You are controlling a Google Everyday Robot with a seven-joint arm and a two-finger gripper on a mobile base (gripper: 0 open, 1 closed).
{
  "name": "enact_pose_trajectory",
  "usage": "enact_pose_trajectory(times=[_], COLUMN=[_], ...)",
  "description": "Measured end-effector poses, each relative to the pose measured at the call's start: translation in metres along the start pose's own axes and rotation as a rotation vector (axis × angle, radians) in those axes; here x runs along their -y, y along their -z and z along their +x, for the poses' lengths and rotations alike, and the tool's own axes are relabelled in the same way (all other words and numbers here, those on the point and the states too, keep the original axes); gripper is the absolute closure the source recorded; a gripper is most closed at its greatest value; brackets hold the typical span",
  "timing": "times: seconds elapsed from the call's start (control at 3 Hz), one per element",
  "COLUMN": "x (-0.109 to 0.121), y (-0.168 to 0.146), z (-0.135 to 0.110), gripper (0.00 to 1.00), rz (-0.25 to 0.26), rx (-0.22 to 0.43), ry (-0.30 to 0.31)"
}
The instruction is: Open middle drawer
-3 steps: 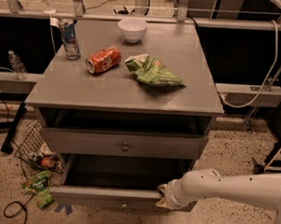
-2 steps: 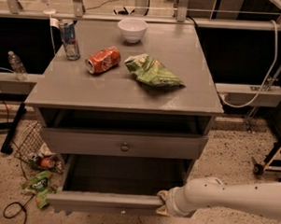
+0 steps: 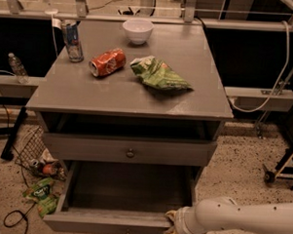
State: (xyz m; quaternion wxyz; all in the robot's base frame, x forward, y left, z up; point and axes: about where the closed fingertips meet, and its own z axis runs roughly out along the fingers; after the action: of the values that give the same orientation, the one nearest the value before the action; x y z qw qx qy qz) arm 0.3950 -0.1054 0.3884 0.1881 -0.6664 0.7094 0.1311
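The middle drawer (image 3: 128, 189) is the grey drawer pulled far out from the cabinet toward the camera. Its plain grey interior is bare, and its small round knob (image 3: 127, 233) shows at the bottom edge of the camera view. My gripper (image 3: 171, 224) is at the right end of this drawer's front panel, at the end of the white arm (image 3: 239, 218) that comes in from the lower right. Above it, the taller top drawer (image 3: 86, 148) with its knob (image 3: 130, 153) stands slightly out. The lowest drawer is hidden.
On the cabinet top (image 3: 79, 94) are a blue can (image 3: 72, 41), a tipped red can (image 3: 107, 62), a white bowl (image 3: 137, 30) and a green chip bag (image 3: 159, 73). Litter, a wire basket (image 3: 30, 145) and a cable (image 3: 15, 215) lie on the floor at left.
The middle drawer has slid further out toward the camera. My gripper and arm have moved down and back with its front edge.
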Motion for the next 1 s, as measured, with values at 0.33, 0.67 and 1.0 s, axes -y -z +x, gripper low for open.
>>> enact_pose_trajectory(times=[0.33, 0.67, 1.0], x=[0.0, -0.029, -0.028], y=[0.004, 0.004, 0.006], z=[-0.002, 0.004, 0.001], gripper=[1.0, 1.0, 1.0], rz=[0.0, -0.013, -0.013], rx=[0.0, 0.014, 0.015], ry=[0.0, -0.022, -0.022])
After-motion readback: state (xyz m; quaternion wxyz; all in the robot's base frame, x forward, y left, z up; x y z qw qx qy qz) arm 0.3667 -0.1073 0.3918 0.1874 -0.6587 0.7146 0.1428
